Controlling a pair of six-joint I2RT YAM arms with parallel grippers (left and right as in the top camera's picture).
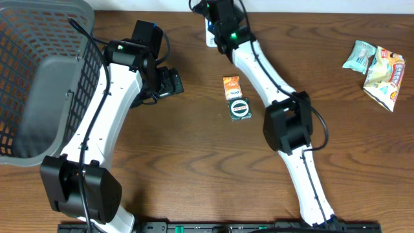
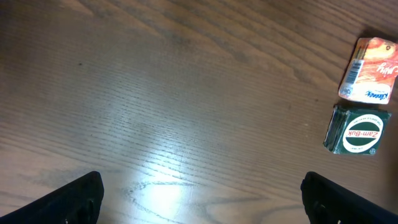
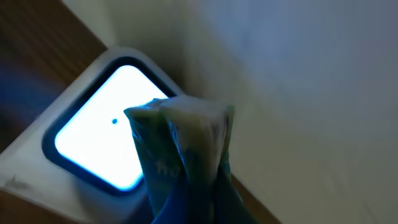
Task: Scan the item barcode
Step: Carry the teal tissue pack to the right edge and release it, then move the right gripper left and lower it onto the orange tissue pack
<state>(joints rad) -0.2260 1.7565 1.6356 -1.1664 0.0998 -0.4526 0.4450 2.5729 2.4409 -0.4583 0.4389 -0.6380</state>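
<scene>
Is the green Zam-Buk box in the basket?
No, the green Zam-Buk box lies on the table beside the orange packet.

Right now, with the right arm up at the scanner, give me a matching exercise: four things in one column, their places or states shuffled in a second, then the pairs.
Things:
1. grey plastic mesh basket
2. green square Zam-Buk box
3. pale green crinkled packet
4. left gripper

Places or states:
A. open above the wooden table
B. held before the lit white scanner window
C. at the table's left edge
D. mid-table, beside an orange sachet

Pairs: 1-C, 2-D, 3-B, 4-A.
</scene>
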